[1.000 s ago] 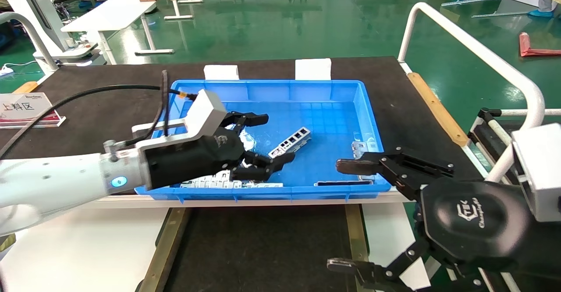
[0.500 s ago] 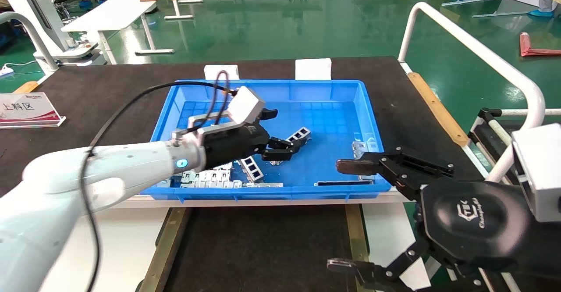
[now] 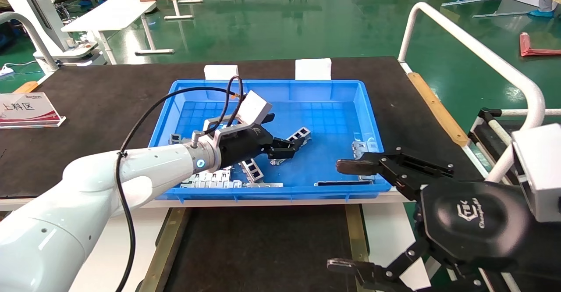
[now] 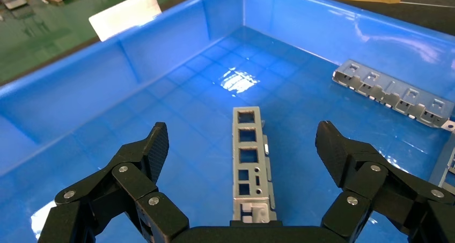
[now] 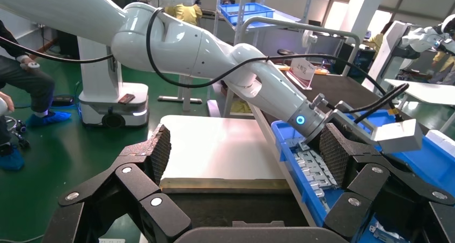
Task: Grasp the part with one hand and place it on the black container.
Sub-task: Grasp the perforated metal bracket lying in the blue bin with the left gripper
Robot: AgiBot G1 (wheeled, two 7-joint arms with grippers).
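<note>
The part [image 3: 300, 134] [image 4: 248, 162], a narrow silver-grey ladder-like bracket, lies flat on the floor of the blue bin [image 3: 376, 151]. My left gripper [image 3: 284, 130] [image 4: 241, 135] is inside the bin, open, with one finger on each side of the part's near end and neither touching it. The black container [image 3: 263, 248] [image 5: 225, 208], a matte tray with brass rails, lies in front of the bin. My right gripper [image 3: 342, 215] [image 5: 244, 152] hangs open and empty over the tray's right side.
More metal pieces lie in the bin: slotted plates [image 3: 210, 179] along the near wall, a short bracket [image 3: 252, 169], and pieces at the right [image 3: 361, 148] [image 4: 394, 93]. Two white foam blocks [image 3: 313, 69] stand behind the bin. A white rail [image 3: 473, 46] runs along the right.
My left arm has reached farther into the bin and to the right, bringing the open gripper down around the part. The part and my right arm have not moved.
</note>
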